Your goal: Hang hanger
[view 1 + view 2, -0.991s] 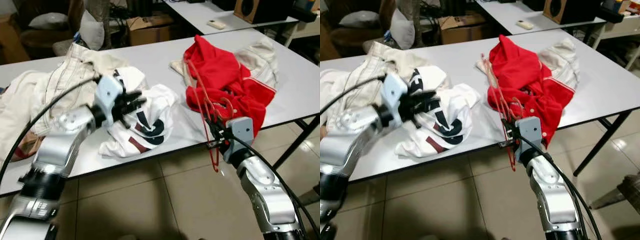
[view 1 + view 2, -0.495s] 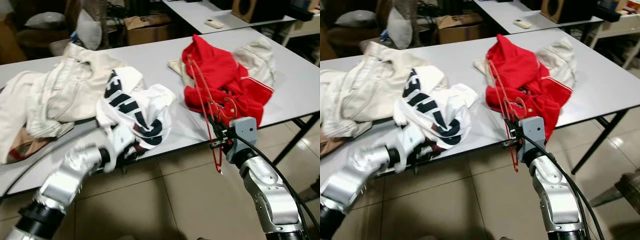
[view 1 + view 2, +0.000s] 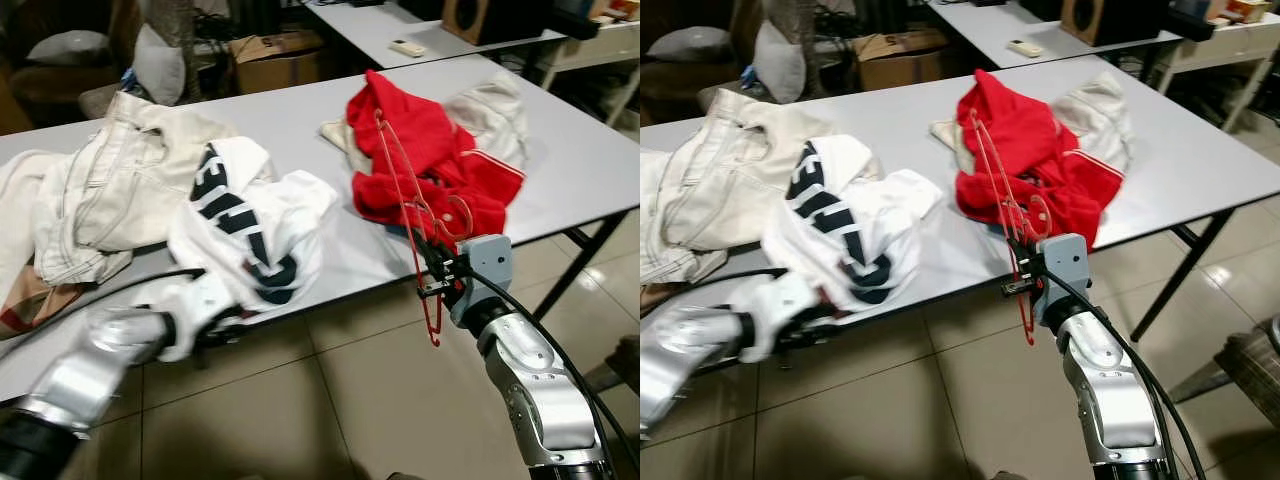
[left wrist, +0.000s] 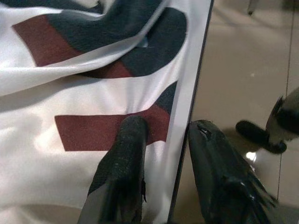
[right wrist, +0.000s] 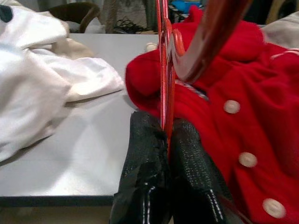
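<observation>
Your left gripper (image 4: 161,154) dropped to the table (image 3: 300,120) edge, fingers apart over the white shirt (image 3: 255,225). Right gripper (image 3: 432,272) pinches the red hanger (image 3: 405,215), long axis upright, already in hand.

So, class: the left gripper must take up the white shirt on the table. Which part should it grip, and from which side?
Probably the hem of the white shirt that lies at the near edge of the table. Come in from the robot's own side: the left gripper is already open there, one finger lying on the cloth and the other beyond the table's edge. That flat hem should pinch more easily than the bunched folds further in.
</observation>
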`<state>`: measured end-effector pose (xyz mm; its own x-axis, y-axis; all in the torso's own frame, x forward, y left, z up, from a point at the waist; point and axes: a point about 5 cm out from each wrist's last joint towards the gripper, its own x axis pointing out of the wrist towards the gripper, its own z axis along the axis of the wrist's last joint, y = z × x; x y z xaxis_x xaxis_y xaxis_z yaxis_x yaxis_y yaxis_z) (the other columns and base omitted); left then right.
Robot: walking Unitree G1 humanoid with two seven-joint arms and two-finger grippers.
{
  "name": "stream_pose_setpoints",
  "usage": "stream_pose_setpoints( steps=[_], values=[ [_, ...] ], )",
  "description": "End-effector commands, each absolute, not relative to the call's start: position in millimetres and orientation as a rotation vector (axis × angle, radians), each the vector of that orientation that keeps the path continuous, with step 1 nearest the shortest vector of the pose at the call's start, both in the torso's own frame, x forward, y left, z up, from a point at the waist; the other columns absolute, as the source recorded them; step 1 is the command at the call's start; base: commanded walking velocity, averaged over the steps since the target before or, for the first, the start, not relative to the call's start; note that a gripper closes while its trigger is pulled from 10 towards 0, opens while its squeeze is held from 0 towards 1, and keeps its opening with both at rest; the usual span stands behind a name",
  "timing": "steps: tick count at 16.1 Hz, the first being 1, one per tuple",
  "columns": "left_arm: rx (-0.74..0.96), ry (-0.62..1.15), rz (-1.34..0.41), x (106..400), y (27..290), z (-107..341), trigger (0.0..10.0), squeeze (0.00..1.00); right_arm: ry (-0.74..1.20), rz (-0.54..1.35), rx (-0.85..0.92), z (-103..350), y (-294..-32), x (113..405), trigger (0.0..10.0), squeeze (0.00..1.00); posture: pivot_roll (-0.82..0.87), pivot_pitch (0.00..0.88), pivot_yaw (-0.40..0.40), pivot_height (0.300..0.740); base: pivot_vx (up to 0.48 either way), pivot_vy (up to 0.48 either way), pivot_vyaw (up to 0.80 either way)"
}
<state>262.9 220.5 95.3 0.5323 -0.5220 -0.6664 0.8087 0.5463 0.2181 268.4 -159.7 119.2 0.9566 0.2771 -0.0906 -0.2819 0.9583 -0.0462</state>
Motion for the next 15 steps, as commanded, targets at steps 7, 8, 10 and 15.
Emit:
stream_pose_setpoints(
  steps=[7,8,10,15],
  values=[
    [0.589,0.369,-0.298,292,320,173,10.0,0.00,0.080,0.305,-0.051,120,-154,269,10.0,0.00,-0.02,0.026,0.044,0.740,0.000,0.000,0.00],
    [0.496,0.289,-0.380,294,306,182,10.0,0.00,0.081,0.306,-0.051,120,-154,269,10.0,0.00,-0.02,0.026,0.044,0.740,0.000,0.000,0.00],
    [0.377,0.207,-0.531,292,282,190,10.0,0.00,0.083,0.313,-0.054,120,-154,269,10.0,0.00,-0.02,0.026,0.044,0.740,0.000,0.000,0.00],
    [0.188,0.058,-0.497,304,248,201,10.0,1.00,0.076,0.312,-0.059,120,-155,268,10.0,0.00,-0.02,0.019,0.041,0.740,0.000,0.000,0.00]
  ],
)
